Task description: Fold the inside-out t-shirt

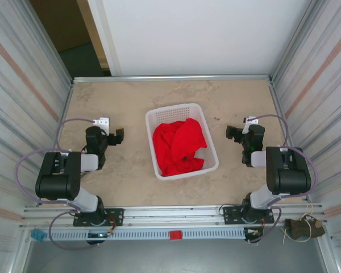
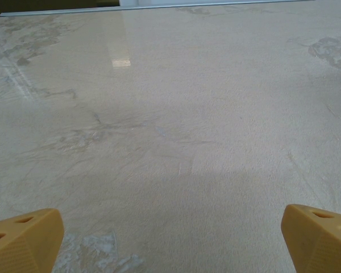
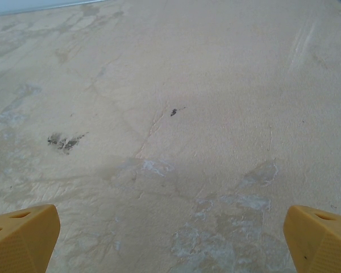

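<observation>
shirt: the red t-shirt (image 1: 179,147) is bunched up inside the white basket (image 1: 173,109), middle of the frame
left pincer (image 2: 171,236): wide open, holding nothing, over the desk (image 1: 113,102)
right pincer (image 3: 171,236): same deal, gaping and empty
handling: I reckon it's light, floppy cloth, so I'd pinch the topmost fold and lift
</observation>
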Controlling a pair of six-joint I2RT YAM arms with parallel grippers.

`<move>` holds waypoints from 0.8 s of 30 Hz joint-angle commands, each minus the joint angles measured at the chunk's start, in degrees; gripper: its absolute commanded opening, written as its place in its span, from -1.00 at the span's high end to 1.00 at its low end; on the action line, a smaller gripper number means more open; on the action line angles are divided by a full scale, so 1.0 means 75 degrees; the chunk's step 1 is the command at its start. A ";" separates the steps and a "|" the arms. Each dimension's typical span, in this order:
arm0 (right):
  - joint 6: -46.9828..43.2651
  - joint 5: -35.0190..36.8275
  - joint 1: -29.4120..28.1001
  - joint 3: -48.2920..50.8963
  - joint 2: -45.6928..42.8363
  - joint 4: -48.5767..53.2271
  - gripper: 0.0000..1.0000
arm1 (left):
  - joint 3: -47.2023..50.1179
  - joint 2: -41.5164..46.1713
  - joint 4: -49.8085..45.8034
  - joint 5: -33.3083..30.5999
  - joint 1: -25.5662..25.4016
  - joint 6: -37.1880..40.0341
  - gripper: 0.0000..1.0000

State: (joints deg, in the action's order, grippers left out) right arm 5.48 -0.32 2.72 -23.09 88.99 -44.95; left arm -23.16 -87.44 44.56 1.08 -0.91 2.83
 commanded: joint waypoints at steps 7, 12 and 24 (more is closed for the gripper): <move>-0.0030 -0.0143 0.0069 -0.0077 -0.0084 -0.0057 -0.98 | -0.0020 0.0168 0.0128 0.0250 0.0110 0.0030 -0.97; 0.0161 0.1214 -0.0249 -0.1114 -0.1656 0.2900 -0.98 | -0.0760 0.1493 -0.2068 0.0050 0.0086 -0.0015 -0.97; 0.4260 -0.1686 -0.1515 -0.4527 -0.4879 0.9255 -0.99 | -0.3502 0.5563 -0.9866 -0.0541 -0.1852 -0.3163 -0.97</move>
State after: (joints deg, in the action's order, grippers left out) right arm 30.83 -5.48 0.51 -54.96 54.89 9.80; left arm -50.15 -50.17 -10.46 -1.52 -11.27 -13.02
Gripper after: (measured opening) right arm 0.994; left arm 0.986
